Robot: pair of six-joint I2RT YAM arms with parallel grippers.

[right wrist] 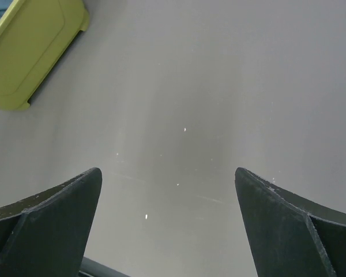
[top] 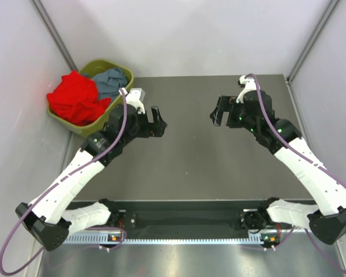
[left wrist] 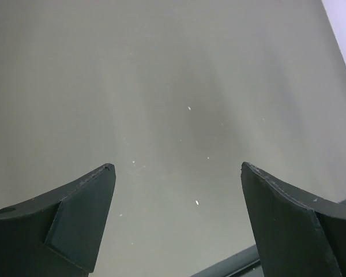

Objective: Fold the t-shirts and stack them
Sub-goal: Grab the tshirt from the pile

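Observation:
A bright red t-shirt [top: 75, 99] lies bunched in an olive-green tub [top: 98, 68] at the far left of the table, with a slate blue-grey t-shirt [top: 110, 81] behind it. No shirt lies on the table. My left gripper [top: 157, 122] is open and empty, just right of the tub, above bare table [left wrist: 179, 115]. My right gripper [top: 218, 111] is open and empty over the table's far right part. In the right wrist view the tub's corner [right wrist: 29, 49] shows at the upper left.
The dark grey table [top: 190, 161] lies between the two arms. Grey walls close in on the left, back and right. A rail with the arm bases [top: 184, 222] runs along the near edge.

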